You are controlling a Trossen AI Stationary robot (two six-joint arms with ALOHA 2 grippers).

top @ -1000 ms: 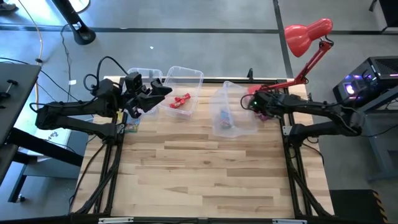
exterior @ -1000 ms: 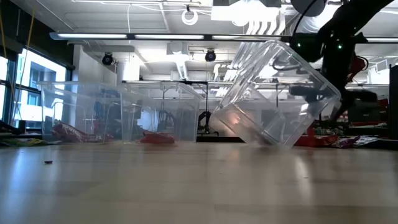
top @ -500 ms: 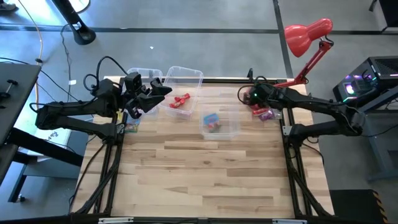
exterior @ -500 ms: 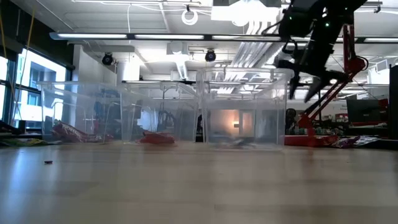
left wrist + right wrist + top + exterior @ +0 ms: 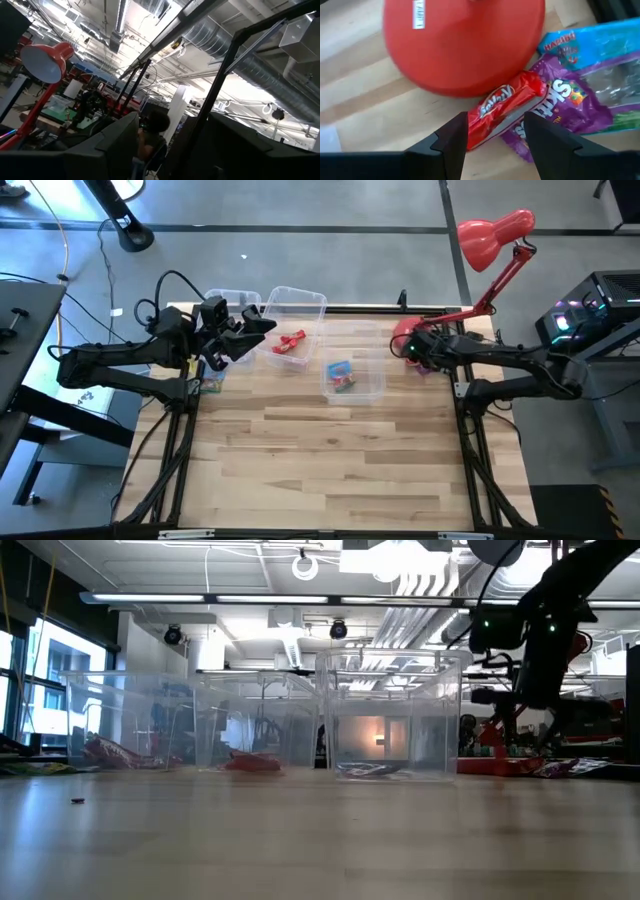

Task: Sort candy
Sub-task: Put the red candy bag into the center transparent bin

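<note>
The wooden table [image 5: 330, 440] carries three clear plastic bins. The middle bin [image 5: 292, 326] at the far edge holds two or three red candies [image 5: 290, 343]. The right bin [image 5: 355, 375], nearer the centre, holds a blue packet and a red piece [image 5: 341, 376]. The left bin [image 5: 232, 302] is mostly hidden under the left arm, so its contents cannot be counted from above; the low view shows something red inside it [image 5: 110, 752].

A red desk lamp [image 5: 492, 238] stands at the far right corner, its round base [image 5: 465, 45] filling much of the right wrist view.

The right gripper [image 5: 496, 131] hovers low beside that base with its fingers spread apart, a red candy bar [image 5: 507, 107] lying between them on the table, not gripped. Touching it are a purple Skittles packet [image 5: 565, 107] and a blue Haribo packet [image 5: 600, 47], the latter cut off by the picture edge.

The left gripper [image 5: 262, 328] hangs over the left and middle bins; its fingers are partly open. Some colourful candy lies at the table's left edge; how many pieces cannot be told.
</note>
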